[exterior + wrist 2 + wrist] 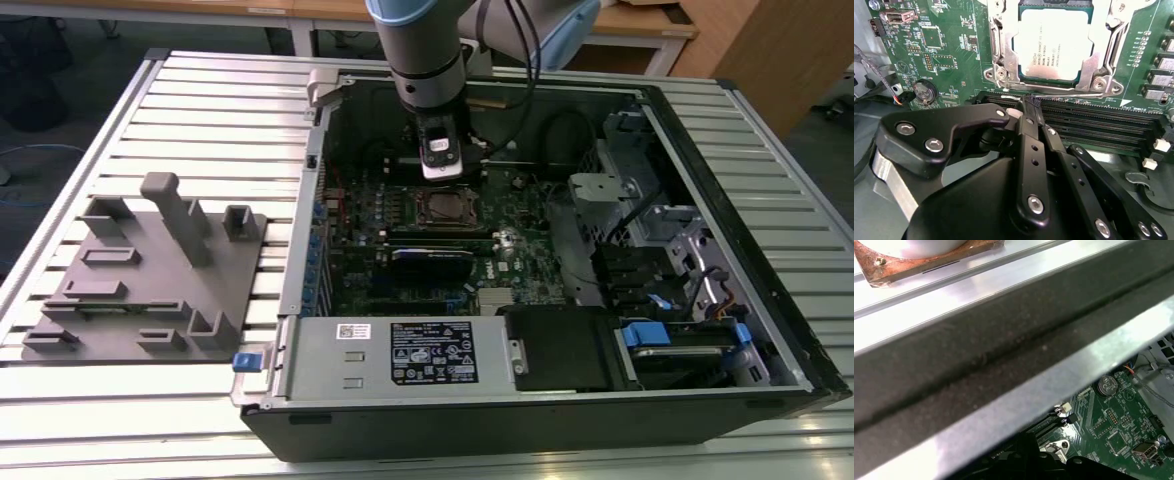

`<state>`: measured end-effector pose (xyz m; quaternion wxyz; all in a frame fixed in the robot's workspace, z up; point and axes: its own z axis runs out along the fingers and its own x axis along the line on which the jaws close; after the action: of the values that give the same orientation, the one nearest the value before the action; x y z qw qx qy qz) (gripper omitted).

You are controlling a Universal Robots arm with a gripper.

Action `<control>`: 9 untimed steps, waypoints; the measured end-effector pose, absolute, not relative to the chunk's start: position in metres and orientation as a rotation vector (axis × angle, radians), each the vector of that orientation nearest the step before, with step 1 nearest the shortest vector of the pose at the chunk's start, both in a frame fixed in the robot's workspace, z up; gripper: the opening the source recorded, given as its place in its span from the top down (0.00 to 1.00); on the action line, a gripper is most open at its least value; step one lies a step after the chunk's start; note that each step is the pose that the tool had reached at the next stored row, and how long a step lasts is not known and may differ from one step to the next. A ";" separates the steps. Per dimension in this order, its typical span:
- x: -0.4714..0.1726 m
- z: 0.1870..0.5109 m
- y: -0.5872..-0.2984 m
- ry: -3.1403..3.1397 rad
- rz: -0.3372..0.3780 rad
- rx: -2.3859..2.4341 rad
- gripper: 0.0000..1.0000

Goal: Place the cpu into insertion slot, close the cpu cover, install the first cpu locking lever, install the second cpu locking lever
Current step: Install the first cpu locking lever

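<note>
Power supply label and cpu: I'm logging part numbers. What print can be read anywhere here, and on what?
cpu: engraved lines on its top, too small to read.
power supply label: black print, too small to read.
motherboard: white markings, too small to read.

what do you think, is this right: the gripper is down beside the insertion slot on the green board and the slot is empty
No, the insertion slot is not empty: the second wrist view shows the cpu seated in it. The gripper is indeed down beside it on the green board.
</note>
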<state>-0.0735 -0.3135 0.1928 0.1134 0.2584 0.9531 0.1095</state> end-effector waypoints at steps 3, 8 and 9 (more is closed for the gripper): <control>-0.073 0.193 -0.314 2.795 0.321 0.758 0.89; -0.073 0.193 -0.315 2.795 0.320 0.758 0.89; -0.073 0.193 -0.315 2.796 0.320 0.758 0.89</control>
<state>-0.0731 -0.3147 0.1926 0.1135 0.2584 0.9531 0.1091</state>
